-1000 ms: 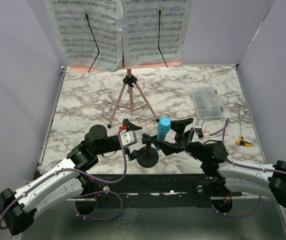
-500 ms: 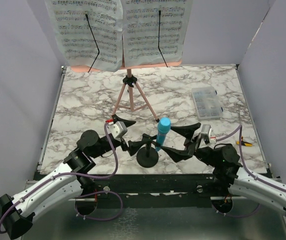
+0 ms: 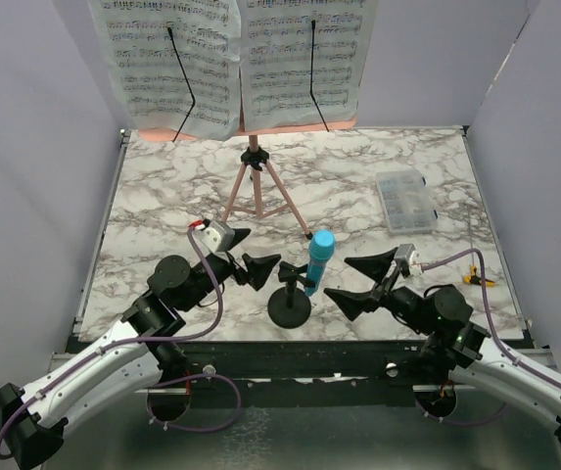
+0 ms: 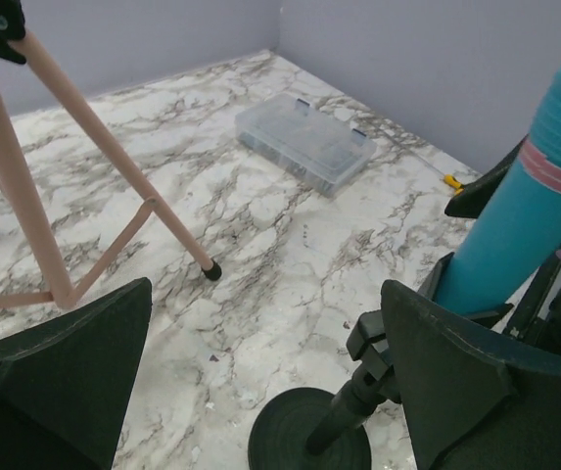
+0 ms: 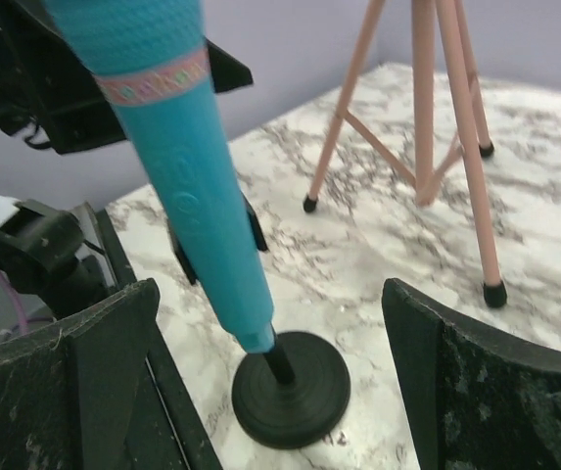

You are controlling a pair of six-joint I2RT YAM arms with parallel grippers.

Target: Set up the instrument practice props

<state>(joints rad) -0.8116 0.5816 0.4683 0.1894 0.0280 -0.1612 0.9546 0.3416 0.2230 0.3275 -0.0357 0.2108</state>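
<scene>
Plainly, marbled tabletop (image 3: 163,196) (lilac walls (image 3: 35,147) around); left pincer (image 3: 257,249) and right pincer (image 3: 339,277) gape beside the microphone (image 3: 319,257).

A white, grey-veined marble tabletop (image 3: 163,196) sits boxed in by plain pale lavender walls (image 3: 25,147) along its left, right and far edges, under soft even light

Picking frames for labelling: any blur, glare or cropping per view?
Top external: sharp, evenly lit, no glare on the marble table; sheet-music pages cut off at top. Left wrist: blue microphone cropped at the right edge, left claw fingers dark. Right wrist: microphone head and music stand legs cropped at top.
</scene>
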